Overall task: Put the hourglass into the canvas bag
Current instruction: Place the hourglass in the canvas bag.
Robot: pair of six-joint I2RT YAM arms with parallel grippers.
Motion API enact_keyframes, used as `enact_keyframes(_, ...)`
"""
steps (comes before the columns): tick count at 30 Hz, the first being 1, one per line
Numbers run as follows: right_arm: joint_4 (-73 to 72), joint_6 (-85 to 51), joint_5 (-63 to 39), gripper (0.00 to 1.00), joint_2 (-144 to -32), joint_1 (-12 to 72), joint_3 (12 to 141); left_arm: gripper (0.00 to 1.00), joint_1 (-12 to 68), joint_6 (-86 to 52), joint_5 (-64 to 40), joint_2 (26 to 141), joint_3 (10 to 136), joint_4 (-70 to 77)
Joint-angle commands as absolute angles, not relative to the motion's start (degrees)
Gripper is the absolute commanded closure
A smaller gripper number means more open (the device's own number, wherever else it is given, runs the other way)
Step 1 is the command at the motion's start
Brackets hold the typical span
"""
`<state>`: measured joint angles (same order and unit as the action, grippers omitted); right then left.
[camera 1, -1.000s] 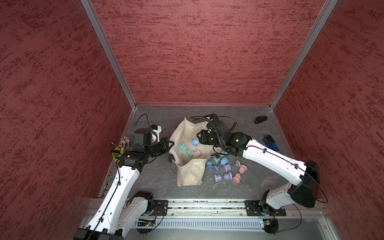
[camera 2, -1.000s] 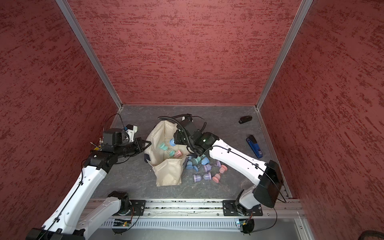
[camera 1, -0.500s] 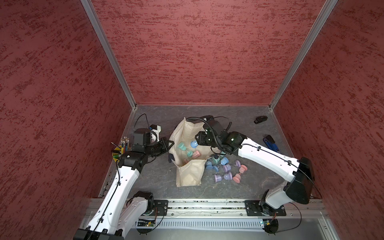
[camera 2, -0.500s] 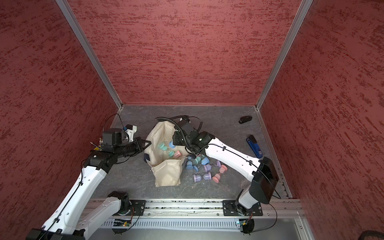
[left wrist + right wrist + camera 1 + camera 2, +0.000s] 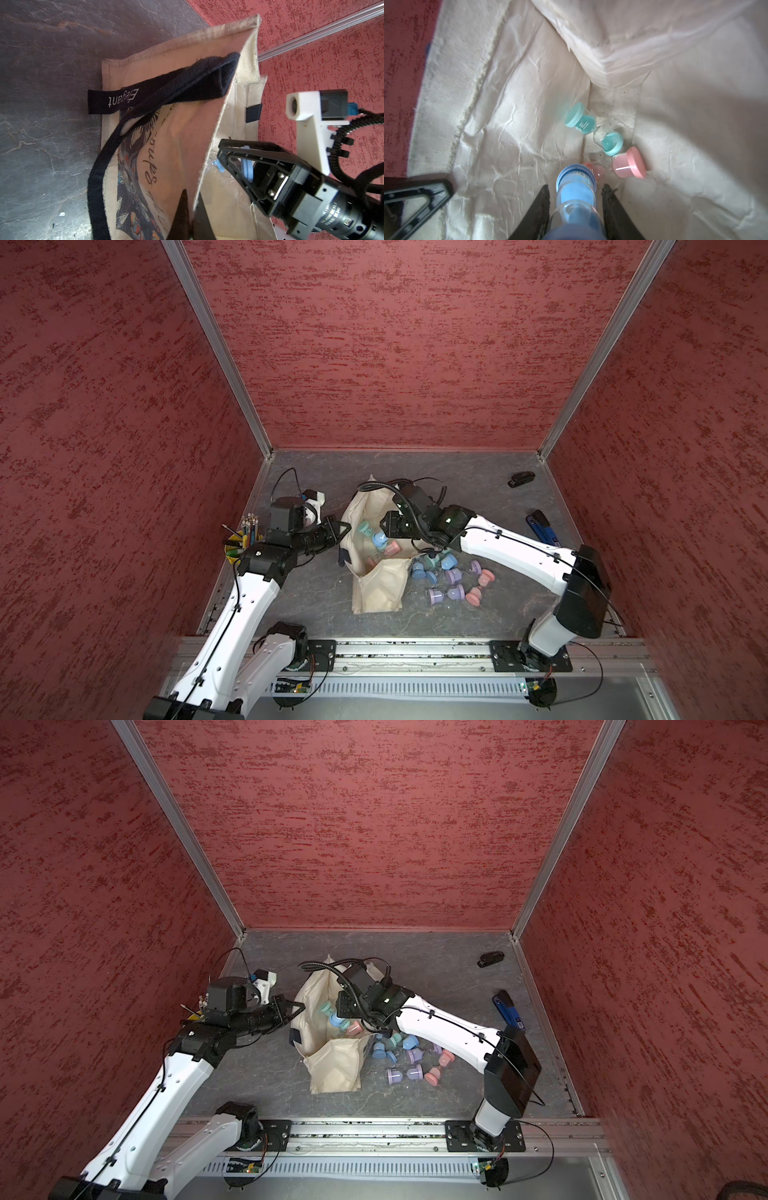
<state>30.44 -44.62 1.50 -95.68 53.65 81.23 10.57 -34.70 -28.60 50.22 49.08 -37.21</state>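
**Blue-capped glass hourglass (image 5: pixel 576 197) is hanging inside the large cream-white canvas bag (image 5: pixel 378 593)**

In both top views the navy-strapped bag is lying mid-way across the grey stone-patterned table (image 5: pixel 311 605). The left gripper (image 5: pixel 338 531) is pinching the bag's rim at its nine o'clock side, jaws closed on the fabric. The right gripper (image 5: pixel 575 188), reaching in from three o'clock, is clamping the hourglass. A teal-capped hourglass (image 5: pixel 593 128) and a pink-capped hourglass (image 5: pixel 629 166) are lying just beside each other on the bag's floor. A loose heap of pastel hourglasses (image 5: pixel 451 576) is resting at the bag's three o'clock.
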Motion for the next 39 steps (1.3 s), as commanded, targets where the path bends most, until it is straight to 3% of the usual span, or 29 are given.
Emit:
enact_keyframes(1,29.3,-45.4,0.4,1.00,-97.6,54.8,84.2,1.00,10.8,-35.4,-28.1,49.2,50.0,-35.9)
enact_keyframes(39,29.4,-46.4,-0.4,1.00,-102.8,56.6,83.0,1.00,10.8,-37.2,-27.4,50.6,48.3,-33.7)
